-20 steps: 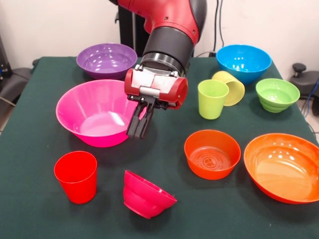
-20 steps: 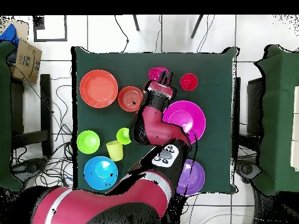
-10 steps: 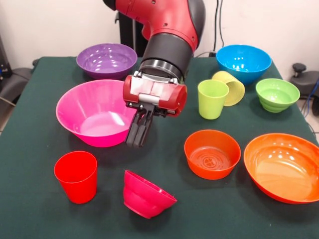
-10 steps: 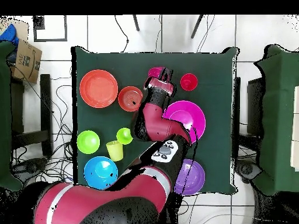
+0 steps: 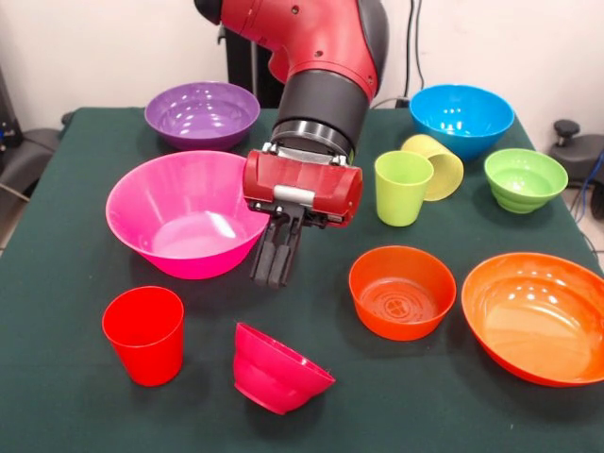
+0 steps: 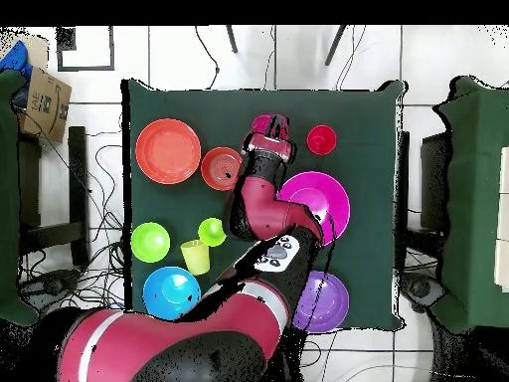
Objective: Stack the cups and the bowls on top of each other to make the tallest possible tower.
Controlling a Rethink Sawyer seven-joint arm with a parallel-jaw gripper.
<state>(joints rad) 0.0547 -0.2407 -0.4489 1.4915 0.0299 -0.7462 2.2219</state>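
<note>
My gripper (image 5: 274, 279) hangs shut and empty well above the cloth. It is beside the large pink bowl (image 5: 184, 212) and behind the small magenta bowl (image 5: 276, 370), which lies tipped on its side. A red cup (image 5: 144, 333) stands upright to the left of that bowl. Right of the gripper sit the small orange bowl (image 5: 401, 291) and the large orange bowl (image 5: 533, 316). The lime green cup (image 5: 402, 187) is upright, and the pale yellow cup (image 5: 436, 165) lies on its side behind it. In the overhead view the gripper (image 6: 275, 124) partly covers the magenta bowl (image 6: 262, 123). Nothing is stacked.
Along the far side stand a purple bowl (image 5: 201, 113), a blue bowl (image 5: 461, 119) and a ribbed green bowl (image 5: 525, 177). The dark green table (image 5: 66, 406) has bare cloth in front of the orange bowls. A cardboard box (image 6: 42, 99) lies off the table.
The gripper has moved down and toward the small magenta bowl, drifting a little to the right in the front view. It has stayed shut, and no cup or bowl has moved.
</note>
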